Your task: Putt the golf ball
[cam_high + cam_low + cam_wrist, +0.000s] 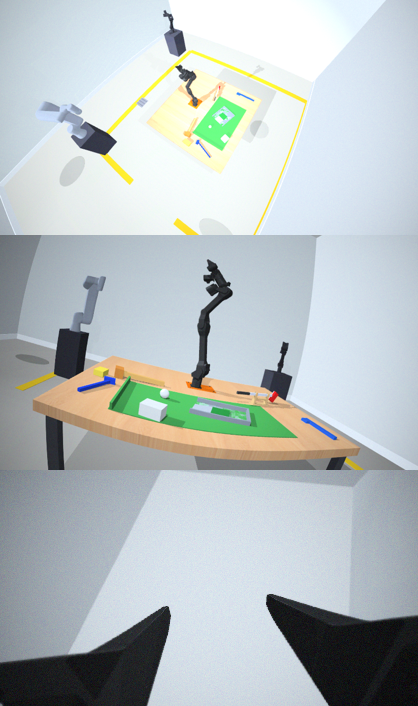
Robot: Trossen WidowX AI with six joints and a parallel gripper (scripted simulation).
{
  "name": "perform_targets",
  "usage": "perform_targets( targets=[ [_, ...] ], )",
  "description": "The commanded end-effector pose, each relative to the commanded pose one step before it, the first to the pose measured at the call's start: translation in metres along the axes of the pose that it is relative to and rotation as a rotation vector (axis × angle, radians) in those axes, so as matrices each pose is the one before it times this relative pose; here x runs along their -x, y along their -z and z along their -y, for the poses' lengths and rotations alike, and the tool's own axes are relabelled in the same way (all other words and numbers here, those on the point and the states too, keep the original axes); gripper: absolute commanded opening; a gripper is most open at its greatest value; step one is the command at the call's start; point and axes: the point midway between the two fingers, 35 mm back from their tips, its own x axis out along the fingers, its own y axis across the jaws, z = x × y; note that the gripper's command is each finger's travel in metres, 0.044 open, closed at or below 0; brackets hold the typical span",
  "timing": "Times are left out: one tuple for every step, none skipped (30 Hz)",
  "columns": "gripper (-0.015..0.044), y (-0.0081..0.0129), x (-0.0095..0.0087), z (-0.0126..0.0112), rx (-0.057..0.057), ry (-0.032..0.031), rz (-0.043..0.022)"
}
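Note:
The red putter (264, 395) (218, 90) rests on a small wooden stand at the table's back right, with its red head to the right and its dark grip to the left. The white golf ball (164, 393) (210, 126) lies on the green mat (187, 413) (204, 128). The grey ramp with the raised green (220, 411) (223, 116) sits mid-mat. My gripper (211, 263) (177, 67) (217, 605) is open and empty. It is raised high above the table and points up at the wall and ceiling.
A white block (152, 409) stands on the mat's front. A green wall (119, 393) borders the mat's left end. Blue putters (96, 384) (318, 428), a wooden mallet (137, 375) and a yellow block (101, 371) lie on the table. Two other arms stand on dark pedestals (70, 351) (276, 382).

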Motion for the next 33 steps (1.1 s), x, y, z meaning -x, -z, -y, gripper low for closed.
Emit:
perform_targets(
  targets=[
    [0.0426,0.00164,0.00103,0.00045,0.0028,0.00107,-0.00442],
    [0.0440,0.00491,0.00310,0.00140,0.0085,0.00325,-0.01324],
    [0.0440,0.00814,0.00517,0.00246,0.0145,0.00553,-0.02194],
    [0.0440,0.00973,0.00617,0.00316,0.0179,0.00684,-0.02614],
    [0.0440,0.00969,0.00599,0.00330,0.0185,0.00683,-0.02624],
    [0.0440,0.00943,0.00302,0.00136,0.0190,0.00074,-0.03455],
    [0.0440,0.00945,0.00291,0.00124,0.0189,0.00033,-0.03442],
    [0.0440,0.00939,0.00275,0.00108,0.0186,-0.00017,-0.03416],
    [0.0440,0.00940,0.00265,0.00095,0.0184,-0.00058,-0.03403],
    [0.0440,0.00942,0.00257,0.00083,0.0182,-0.00097,-0.03394],
    [0.0440,0.00210,0.00099,0.00085,-0.0025,0.00348,-0.00543],
    [0.0440,0.00604,0.00287,0.00254,-0.0072,0.01022,-0.01555],
    [0.0440,0.00990,0.00474,0.00445,-0.0115,0.01746,-0.02526],
    [0.0440,0.01220,0.00526,0.00505,-0.0050,0.01776,-0.03372],
    [0.0440,0.01421,0.00394,0.00262,0.0271,0.00290,-0.05004],
    [0.0440,0.01333,0.00331,0.00188,0.0284,0.00021,-0.04759],
    [0.0440,0.01318,0.00308,0.00154,0.0285,-0.00099,-0.04690],
    [0.0440,0.01326,0.00295,0.00130,0.0283,-0.00176,-0.04679],
    [0.0440,0.01336,0.00284,0.00108,0.0281,-0.00248,-0.04676],
    [0.0440,0.01347,0.00273,0.00086,0.0278,-0.00317,-0.04674],
    [0.0440,0.01545,0.00301,0.00078,0.0283,-0.00481,-0.05329],
    [0.0440,0.01658,0.00307,0.00059,0.0298,-0.00585,-0.05674],
    [0.0440,0.01672,0.00290,0.00034,0.0294,-0.00661,-0.05675],
    [0.0440,0.01683,0.00272,0.00007,0.0290,-0.00736,-0.05670],
    [0.0440,0.01694,0.00254,-0.00019,0.0285,-0.00812,-0.05665],
    [0.0440,0.01703,0.00236,-0.00046,0.0280,-0.00888,-0.05658],
    [0.0440,0.01711,0.00217,-0.00073,0.0275,-0.00965,-0.05651],
    [0.0440,0.01718,0.00198,-0.00100,0.0270,-0.01042,-0.05642],
    [0.0440,0.01724,0.00179,-0.00127,0.0265,-0.01120,-0.05632],
    [0.0440,0.01728,0.00160,-0.00155,0.0259,-0.01198,-0.05621],
    [0.0440,0.01685,0.00127,-0.00167,0.0258,-0.01216,-0.05495],
    [0.0440,0.01692,0.00109,-0.00195,0.0253,-0.01301,-0.05500],
    [0.0440,0.01692,0.00090,-0.00222,0.0248,-0.01382,-0.05484]
  ],
)
